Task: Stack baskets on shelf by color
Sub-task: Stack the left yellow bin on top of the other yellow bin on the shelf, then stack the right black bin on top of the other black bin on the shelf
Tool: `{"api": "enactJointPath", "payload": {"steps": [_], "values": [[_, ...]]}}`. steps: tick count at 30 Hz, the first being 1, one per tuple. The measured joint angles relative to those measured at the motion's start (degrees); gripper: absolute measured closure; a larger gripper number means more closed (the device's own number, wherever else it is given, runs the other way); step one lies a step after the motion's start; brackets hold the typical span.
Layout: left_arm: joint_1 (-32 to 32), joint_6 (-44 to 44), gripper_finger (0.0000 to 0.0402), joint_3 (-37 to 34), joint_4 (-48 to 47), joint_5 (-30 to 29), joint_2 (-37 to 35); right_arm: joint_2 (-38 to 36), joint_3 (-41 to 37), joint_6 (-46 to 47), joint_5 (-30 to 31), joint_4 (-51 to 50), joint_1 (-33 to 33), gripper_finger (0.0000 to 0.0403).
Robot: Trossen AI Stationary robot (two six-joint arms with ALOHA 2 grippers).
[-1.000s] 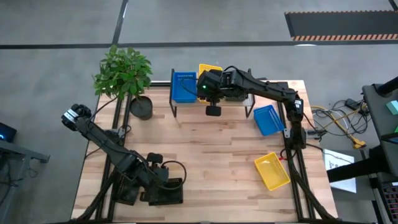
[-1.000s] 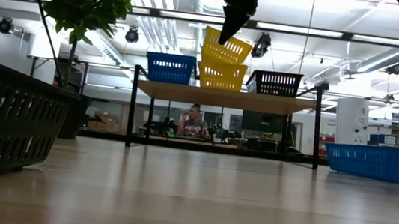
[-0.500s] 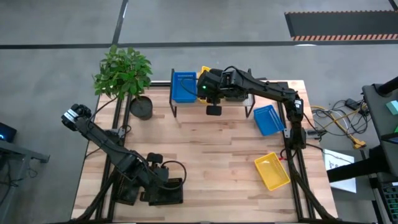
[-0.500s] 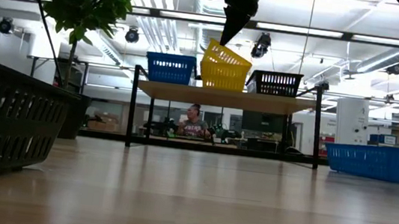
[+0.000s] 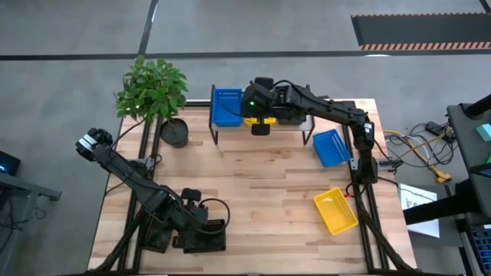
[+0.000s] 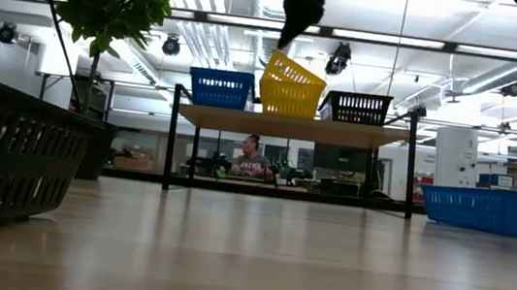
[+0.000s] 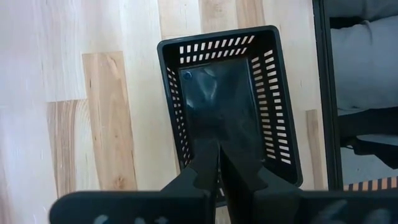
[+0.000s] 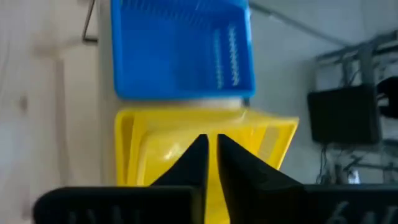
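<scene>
Hovering over the middle of the shelf (image 6: 295, 127) at the table's (image 5: 253, 199) far edge, the right gripper (image 5: 261, 126) is seen above the yellow baskets (image 6: 290, 88); its fingers (image 8: 198, 163) are nearly pressed together, a thin gap between them, nothing pinched. Two yellow baskets are nested on the shelf, the upper one tilted in the lower. A blue basket (image 6: 220, 88) is set on the shelf's left end, just beside the yellow pair. A black basket (image 6: 355, 107) is set on the right end, partly hidden under the right arm in the high view. Another blue basket (image 5: 331, 147) lies on the table near the right edge, in front of the shelf's right end. A third yellow basket (image 5: 336, 210) lies nearer the front right corner, well apart from the shelf. The left gripper (image 7: 217, 163) is parked at the front left corner, fingers pressed together, over a black basket (image 7: 230, 106) lying on the table; contact cannot be told. A potted plant (image 5: 153, 92) stands at the far left corner, beside the shelf. A person (image 6: 251, 158) is seen in the room beyond the shelf in the low view.
</scene>
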Motion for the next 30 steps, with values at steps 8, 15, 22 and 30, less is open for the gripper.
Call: {"api": "enactJointPath", "payload": {"steps": [8,15,22,30], "values": [[0.0,0.0,0.0401,-0.1,0.0,-0.2,0.0,1.6,-0.2,-2.2,-5.3,4.4,-0.7,0.0394],[0.0,0.1,0.0401,-0.5,0.0,-0.2,0.0,3.7,-0.4,-3.4,-6.2,4.8,-0.3,0.0394],[0.0,0.1,0.0401,-0.9,0.0,-0.2,0.0,0.9,-0.4,-1.9,-6.9,3.2,0.4,0.0394],[0.0,0.1,0.0401,-0.9,-0.1,-0.6,0.0,-2.0,-0.3,5.6,-13.2,-14.7,0.7,0.0394]]}}
